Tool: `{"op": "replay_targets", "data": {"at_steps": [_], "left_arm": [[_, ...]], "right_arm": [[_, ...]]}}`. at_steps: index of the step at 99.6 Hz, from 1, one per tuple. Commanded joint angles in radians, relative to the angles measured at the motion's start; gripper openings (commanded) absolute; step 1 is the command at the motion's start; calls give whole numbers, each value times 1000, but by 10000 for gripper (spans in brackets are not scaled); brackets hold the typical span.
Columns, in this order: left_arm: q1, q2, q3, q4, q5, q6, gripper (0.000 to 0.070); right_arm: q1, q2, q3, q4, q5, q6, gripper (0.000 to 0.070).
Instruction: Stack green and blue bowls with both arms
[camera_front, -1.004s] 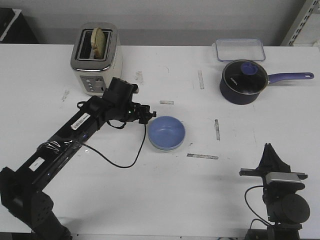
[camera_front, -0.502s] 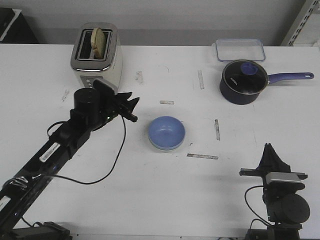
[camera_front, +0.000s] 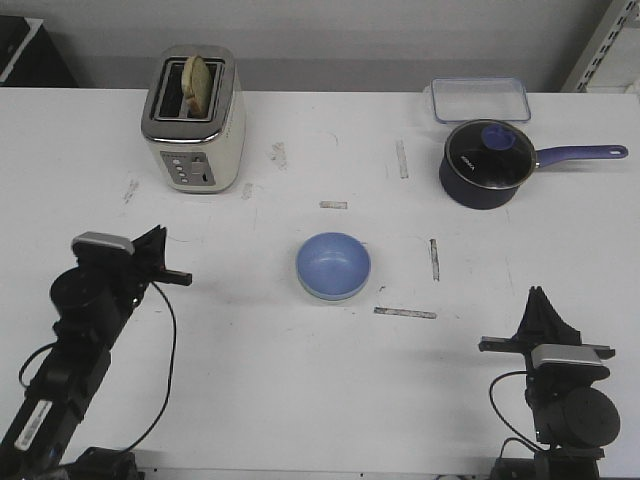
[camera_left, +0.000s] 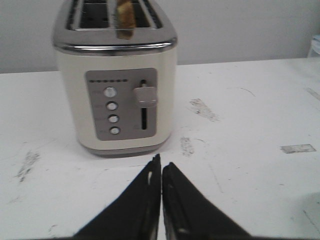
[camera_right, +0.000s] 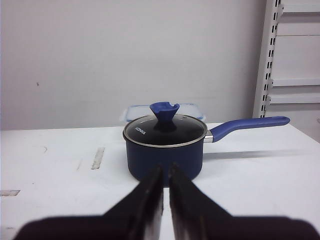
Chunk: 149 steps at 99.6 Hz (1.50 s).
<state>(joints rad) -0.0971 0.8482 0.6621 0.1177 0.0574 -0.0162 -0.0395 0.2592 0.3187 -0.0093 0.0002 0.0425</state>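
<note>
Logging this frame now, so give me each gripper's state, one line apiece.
Left gripper: closed, holding nothing, pointed at the toaster.
Right gripper: closed, holding nothing, pointed at the saucepan.

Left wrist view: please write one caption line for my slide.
Shut left gripper points at a cream toaster holding a bread slice on the white table.

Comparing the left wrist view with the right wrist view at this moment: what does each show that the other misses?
Only the left wrist view shows the cream toaster with bread in a slot, close ahead of the left gripper. Only the right wrist view shows the navy saucepan with its glass lid and a shelf upright at the edge, ahead of the right gripper. Both show the white table and shut, empty fingers. Neither shows a whole bowl.
</note>
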Motion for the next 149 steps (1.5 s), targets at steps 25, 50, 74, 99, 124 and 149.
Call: {"op": "replay_targets", "data": {"at_steps": [25, 50, 74, 99, 124, 149], "left_arm": [[119, -305, -194, 10, -38, 1, 2], [121, -465, -205, -66, -38, 1, 2], [121, -565, -204, -65, -38, 1, 2], [117, -618, -225, -61, -38, 2, 2], [38, -676, -325, -60, -55, 5, 2], [7, -755, -491, 24, -55, 5, 2]], "right_arm": [[1, 2, 3, 13, 0, 13, 10], [1, 2, 3, 13, 0, 13, 10], [1, 2, 3, 13, 0, 13, 10], [1, 2, 3, 13, 0, 13, 10], [1, 2, 3, 13, 0, 13, 10], [1, 2, 3, 13, 0, 13, 10]]}}
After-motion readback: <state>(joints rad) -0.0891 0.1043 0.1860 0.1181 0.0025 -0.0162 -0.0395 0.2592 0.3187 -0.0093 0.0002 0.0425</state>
